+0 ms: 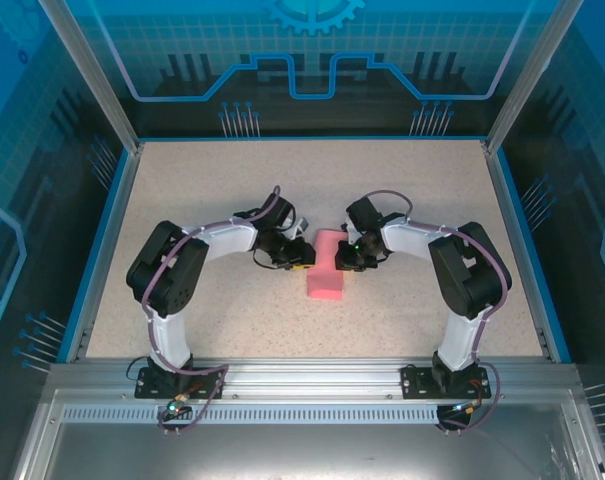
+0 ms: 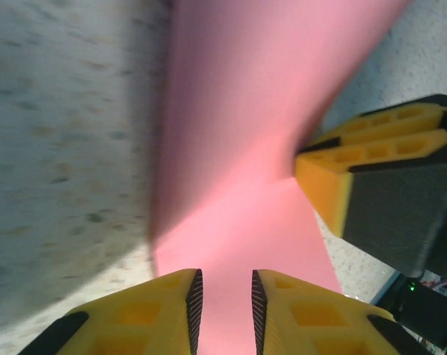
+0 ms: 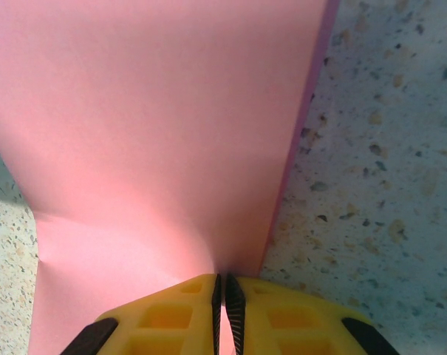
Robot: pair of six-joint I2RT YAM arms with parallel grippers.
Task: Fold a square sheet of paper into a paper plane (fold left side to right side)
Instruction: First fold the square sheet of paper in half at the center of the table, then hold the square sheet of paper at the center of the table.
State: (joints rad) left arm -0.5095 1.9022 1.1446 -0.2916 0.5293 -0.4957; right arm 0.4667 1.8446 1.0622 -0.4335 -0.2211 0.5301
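Note:
The square sheet of paper point(image 1: 327, 272) is pink and lies at the middle of the table, partly bent up along a soft fold. My right gripper point(image 3: 224, 279) is slightly open at the paper point(image 3: 157, 126) at its right edge, and the sheet curves up from there. My left gripper point(image 2: 227, 275) hovers low over the sheet point(image 2: 267, 111) with a narrow gap between its jaws and nothing pinched. In the left wrist view, the right gripper's yellow fingers point(image 2: 356, 166) touch the sheet's far edge. From above, the left gripper point(image 1: 300, 256) and right gripper point(image 1: 350, 255) flank the sheet.
The speckled beige table point(image 1: 202, 190) has a blue rim point(image 1: 100, 250) on the left and right and metal frame posts point(image 1: 87, 70) at the back corners. Both arm bases stand on the aluminium rail point(image 1: 302, 375) at the near edge.

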